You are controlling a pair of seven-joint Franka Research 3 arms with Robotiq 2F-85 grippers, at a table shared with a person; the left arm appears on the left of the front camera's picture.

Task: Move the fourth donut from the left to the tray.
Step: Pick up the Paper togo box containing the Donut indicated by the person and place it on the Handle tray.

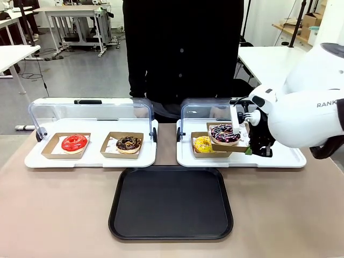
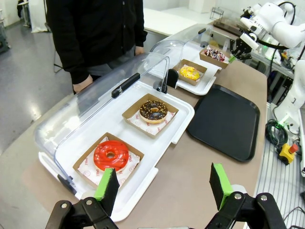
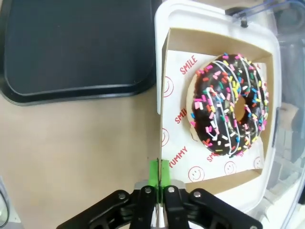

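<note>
The fourth donut's (image 3: 231,105) paper liner (image 3: 183,143) reads "SMILE" and "YUMMY".

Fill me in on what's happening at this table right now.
The right claw is shut on the edge of the cardboard holder carrying the fourth donut, lifted and tilted above the right white display tray, partly over the yellow donut. The black tray in front holds nothing yet. The left claw hangs open near the left display tray, where the red donut sits. A person stands at the far side.
</note>
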